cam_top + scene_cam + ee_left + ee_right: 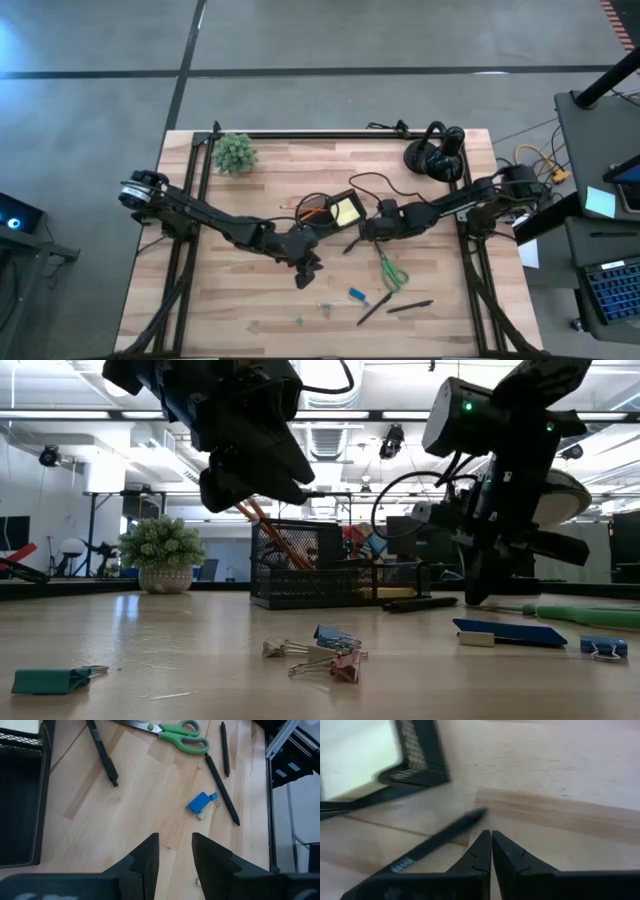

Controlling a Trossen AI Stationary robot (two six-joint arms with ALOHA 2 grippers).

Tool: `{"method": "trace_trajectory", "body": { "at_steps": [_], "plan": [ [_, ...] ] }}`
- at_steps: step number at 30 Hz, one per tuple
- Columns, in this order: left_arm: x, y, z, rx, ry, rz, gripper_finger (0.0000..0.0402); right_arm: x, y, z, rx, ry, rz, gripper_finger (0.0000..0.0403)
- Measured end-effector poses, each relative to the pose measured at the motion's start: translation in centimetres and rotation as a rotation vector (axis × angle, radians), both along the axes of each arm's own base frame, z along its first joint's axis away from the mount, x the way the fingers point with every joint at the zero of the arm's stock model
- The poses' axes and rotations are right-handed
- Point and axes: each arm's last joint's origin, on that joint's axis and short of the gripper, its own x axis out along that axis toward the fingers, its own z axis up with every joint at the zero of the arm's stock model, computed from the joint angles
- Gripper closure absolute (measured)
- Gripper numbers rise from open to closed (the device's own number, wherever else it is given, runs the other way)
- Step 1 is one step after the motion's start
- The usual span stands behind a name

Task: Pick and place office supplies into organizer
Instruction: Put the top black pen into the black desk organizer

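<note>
Hovering left gripper (pixel 174 851) empty, scissors (pixel 175 732), no legible writing

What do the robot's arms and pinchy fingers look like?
Both arms are dark and jointed, like thin black branches, with black cables. The left gripper has two flat black fingers shaped like wedges. The right gripper has matching black fingers with notched edges. A small green light glows on one arm.

Plant and lamp at the back
The plant (pixel 236 153) sits at one far counter (pixel 250 310) corner, the black lamp (pixel 437 153) at the other.
</note>
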Motion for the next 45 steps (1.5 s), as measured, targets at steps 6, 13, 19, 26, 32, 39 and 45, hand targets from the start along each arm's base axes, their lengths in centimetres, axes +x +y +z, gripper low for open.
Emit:
{"method": "trace_trajectory", "body": {
  "at_steps": [6,13,19,26,32,39,45],
  "plan": [
    [-0.2,0.0,-0.4,-0.004,0.014,-0.009,0.03,0.1,-0.1,0.0,0.0,-0.009,-0.022,0.0394],
    [-0.1,0.0,-0.2,-0.009,0.002,-0.011,0.03,0.5,-0.3,1.9,-0.053,-0.098,-0.045,0.0394],
    [-0.1,0.0,-0.2,-0.01,-0.003,-0.012,0.03,1.1,-0.4,0.9,-0.057,-0.074,-0.051,0.0394],
    [-0.1,0.0,-0.3,-0.01,0.0,-0.013,0.03,2.0,-0.9,-0.3,-0.061,-0.085,-0.057,0.0394],
    [-0.2,-0.1,-0.3,-0.011,0.002,-0.016,0.03,2.2,-1.2,0.5,-0.075,-0.081,-0.033,0.0394],
    [-0.2,-0.1,-0.5,-0.009,0.006,-0.016,0.03,2.2,-2.3,0.6,-0.103,-0.053,-0.048,0.0394],
    [-0.4,0.0,-0.7,-0.007,0.015,-0.016,0.03,2.4,-3.0,0.6,-0.094,-0.053,-0.026,0.0394]
  ]
}}
